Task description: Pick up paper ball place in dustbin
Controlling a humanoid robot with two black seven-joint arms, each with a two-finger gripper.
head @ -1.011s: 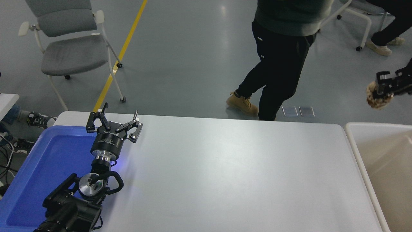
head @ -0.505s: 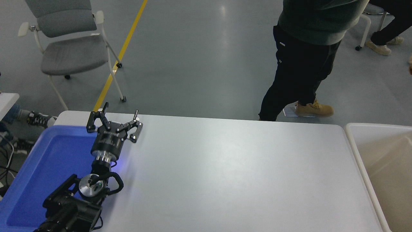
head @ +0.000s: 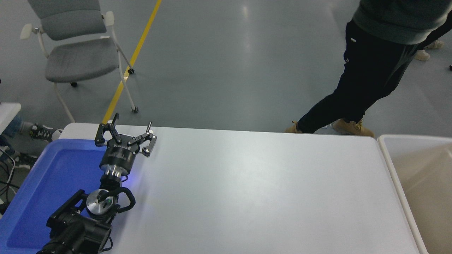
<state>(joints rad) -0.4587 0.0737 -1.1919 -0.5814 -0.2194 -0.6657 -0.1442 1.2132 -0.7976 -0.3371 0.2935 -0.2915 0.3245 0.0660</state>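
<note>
- Left hand (head: 125,132) is parked at the lower left, hanging over the right edge of the blue tray (head: 42,183), fingers spread wide with nothing between them.
- Its black arm (head: 81,222) runs up from the bottom-left corner across the tray's near right side, with a little blue glow on the bench right beside the wrist.
- Right hand isn't anywhere in the shot, so no idea what it's doing or holding.
- Paper ball isn't visible either, not on the bench and not in the bit of the dustbin you can see, so I can't tell where it is.
- Dustbin (head: 388,165) is the beige one with the white rounded rim, way over on the far side of the bench from the tray, cut off by the right edge of the picture.
- White bench (head: 254,190) fills the stretch between tray and dustbin.
- Person (head: 367,77) in dark trousers and tan boots is standing on the grey floor beyond the bench, well away from the tray and closer to the dustbin end.
- Grey chair (head: 77,49) sits on the floor straight back from the tray, next to a yellow floor line (head: 132,60).
</note>
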